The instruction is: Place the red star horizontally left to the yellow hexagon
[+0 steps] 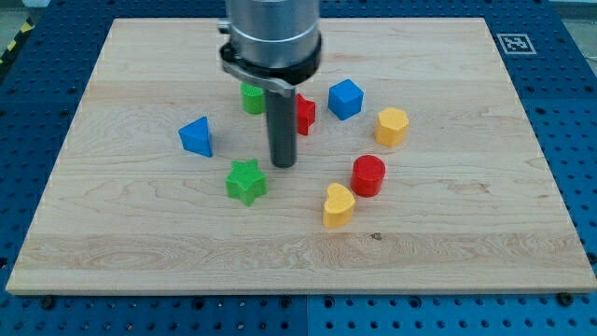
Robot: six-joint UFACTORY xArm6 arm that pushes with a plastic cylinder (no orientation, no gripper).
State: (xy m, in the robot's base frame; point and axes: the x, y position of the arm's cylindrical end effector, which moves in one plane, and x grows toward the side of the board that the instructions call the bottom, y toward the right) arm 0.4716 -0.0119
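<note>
The red star [306, 114] lies on the wooden board [121, 233] just above the middle, its left part hidden behind my rod. The yellow hexagon [392, 126] lies to its right, a little lower, with a gap between them. My tip [283, 165] rests on the board below and slightly left of the red star, to the upper right of the green star [246, 181]. It touches no block that I can see.
A blue cube [345, 98] sits between the red star and the yellow hexagon, slightly higher. A red cylinder [368, 175] and a yellow heart [338, 205] lie lower right. A blue triangular block [197, 136] is at the left. A green block [252, 98] is partly hidden by the arm.
</note>
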